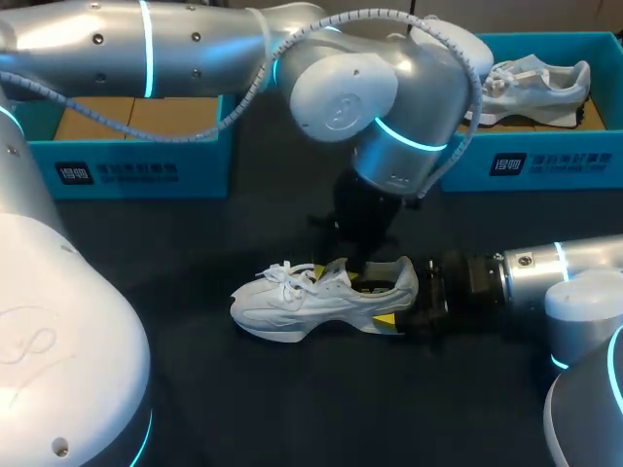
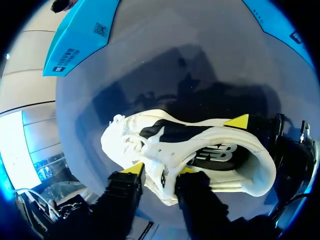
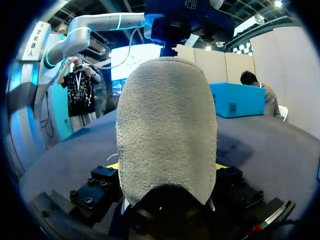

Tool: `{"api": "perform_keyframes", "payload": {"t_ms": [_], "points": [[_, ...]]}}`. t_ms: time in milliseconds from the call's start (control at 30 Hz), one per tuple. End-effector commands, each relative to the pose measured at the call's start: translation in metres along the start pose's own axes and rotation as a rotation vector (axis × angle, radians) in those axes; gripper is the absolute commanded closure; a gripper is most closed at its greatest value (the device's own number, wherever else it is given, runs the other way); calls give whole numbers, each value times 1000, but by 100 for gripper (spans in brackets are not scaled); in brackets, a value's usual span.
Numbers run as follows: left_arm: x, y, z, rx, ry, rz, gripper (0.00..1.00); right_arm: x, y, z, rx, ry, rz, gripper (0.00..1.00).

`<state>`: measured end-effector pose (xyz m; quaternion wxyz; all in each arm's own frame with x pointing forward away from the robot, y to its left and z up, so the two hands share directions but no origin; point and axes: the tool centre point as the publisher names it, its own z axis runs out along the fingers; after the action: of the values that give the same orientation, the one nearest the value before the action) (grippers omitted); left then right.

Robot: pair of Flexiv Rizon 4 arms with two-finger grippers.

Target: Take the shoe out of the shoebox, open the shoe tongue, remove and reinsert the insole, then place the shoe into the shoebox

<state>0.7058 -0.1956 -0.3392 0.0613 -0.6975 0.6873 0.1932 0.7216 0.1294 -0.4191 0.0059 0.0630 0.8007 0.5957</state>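
White shoe (image 1: 321, 302), heel at three o'clock, sits clamped in right gripper (image 3: 167, 167); left gripper (image 2: 160, 170) pinches its upper: peel gently.

The sneaker (image 1: 321, 297) is white with white laces, its heel (image 3: 167, 135) a speckled pale grey; its insole (image 2: 215, 152) is black with white print; the table (image 1: 243, 409) beneath the sneaker is black; behind the sneaker, the left shoebox (image 1: 127, 165) and right shoebox (image 1: 545, 161) are teal with dark, white-printed labels; the second sneaker (image 1: 535, 88) is pale grey and white; the left gripper (image 2: 159, 169) and right gripper (image 3: 167, 167) on the sneaker are black with yellow tips.
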Motion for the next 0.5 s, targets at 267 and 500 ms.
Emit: {"api": "perform_keyframes", "payload": {"t_ms": [267,500], "points": [[-29,5,-13,-8,112,15,100,0,0,0,4,0,2,100],[-45,9,-19,-6,260,29,100,0,0,0,4,0,2,100]]}}
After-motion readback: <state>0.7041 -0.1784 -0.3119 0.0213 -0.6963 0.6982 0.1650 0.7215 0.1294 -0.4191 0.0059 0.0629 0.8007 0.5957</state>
